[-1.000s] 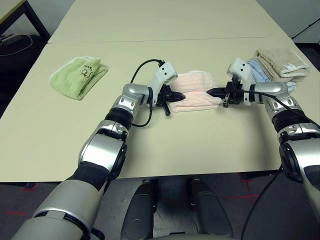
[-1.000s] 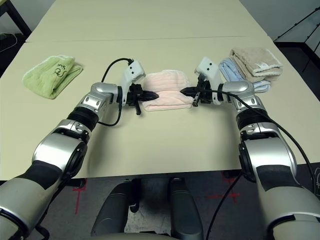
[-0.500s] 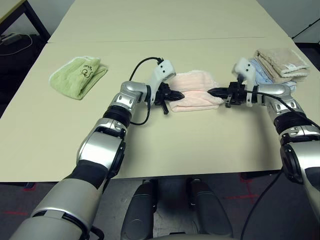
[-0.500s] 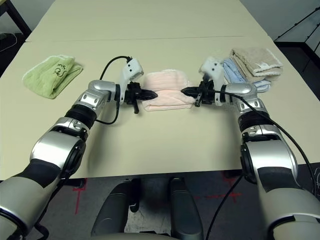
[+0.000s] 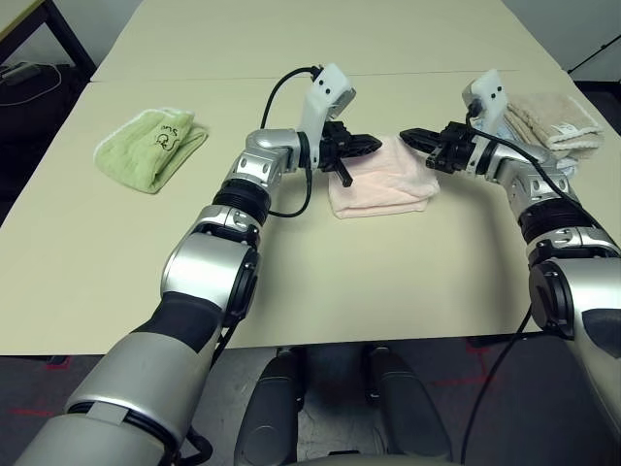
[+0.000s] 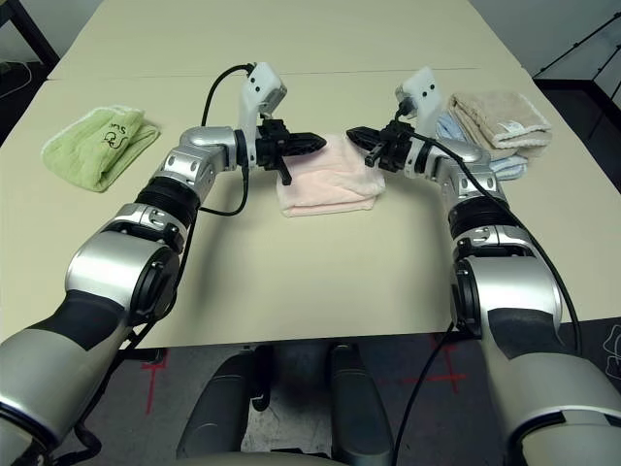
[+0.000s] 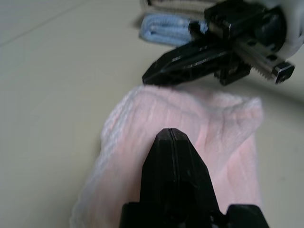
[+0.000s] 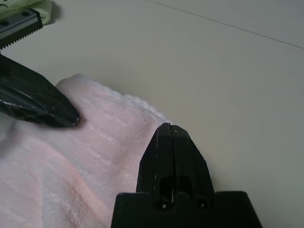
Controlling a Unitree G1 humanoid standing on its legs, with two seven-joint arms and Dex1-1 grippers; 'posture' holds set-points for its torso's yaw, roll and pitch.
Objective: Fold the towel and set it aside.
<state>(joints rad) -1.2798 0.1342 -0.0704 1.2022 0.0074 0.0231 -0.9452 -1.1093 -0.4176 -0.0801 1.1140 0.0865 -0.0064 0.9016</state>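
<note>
The towel [image 5: 380, 186], pale pink and folded into a thick pad, is partly lifted at mid-table. My left gripper [image 5: 375, 144] is shut on its raised left edge, holding it. My right gripper [image 5: 407, 134] is shut on the raised right edge, holding it, tip pointing at the left one with a small gap between them. In the left wrist view my shut left gripper [image 7: 172, 134] holds the pink towel [image 7: 228, 123], the right gripper [image 7: 153, 77] just beyond. The right wrist view shows my right gripper [image 8: 167, 128] on the towel's scalloped edge [image 8: 95, 156].
A light green folded towel [image 5: 152, 146] lies at the left of the table. A beige towel [image 6: 500, 112] rests on a blue one [image 6: 456, 131] at the right, close behind my right arm. A black cable [image 5: 286, 83] loops above my left wrist.
Both grippers kept hold of the towel's left and right ends, rose off the table and swung toward its far edge, tips closer together. The towel's upper layer was lifted with them.
</note>
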